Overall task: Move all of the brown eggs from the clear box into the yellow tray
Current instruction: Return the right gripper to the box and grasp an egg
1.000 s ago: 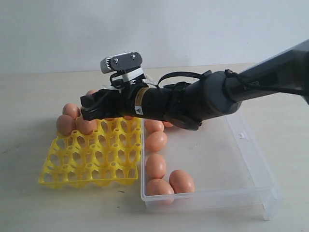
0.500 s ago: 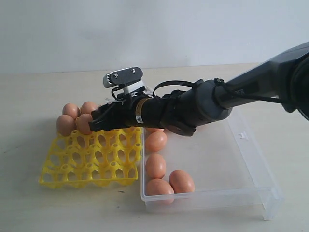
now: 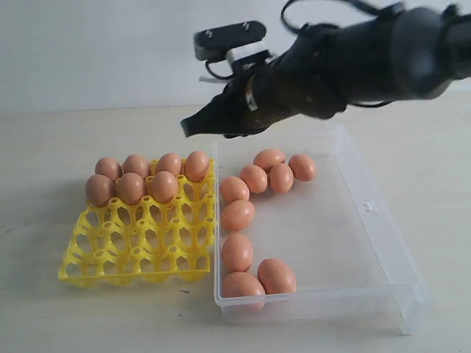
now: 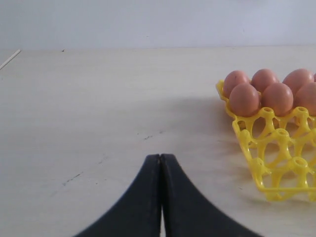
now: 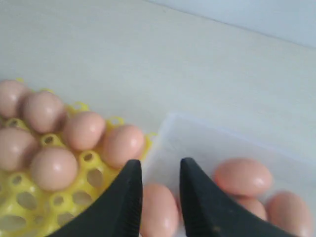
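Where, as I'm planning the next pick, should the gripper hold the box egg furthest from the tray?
Probably from straight above, closing on the two ends of that egg: they look free, while a neighbouring egg touches its tray-facing side.

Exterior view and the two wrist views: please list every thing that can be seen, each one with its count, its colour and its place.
yellow tray: one, bright yellow, on the table, left of the box
clear box: one, transparent, on the table, right beside the tray
brown eggs in tray: seven, orange-brown, four in the far row, three in the next row
brown eggs in box: nine, orange-brown, five along the wall next to the tray, four grouped near the far end
table: one, pale beige, under everything
wall: one, white, behind the table
left gripper: one, black, shut, high over bare table beside the tray
right gripper: one, black, jaws apart and empty, high above the far edge where tray and box meet
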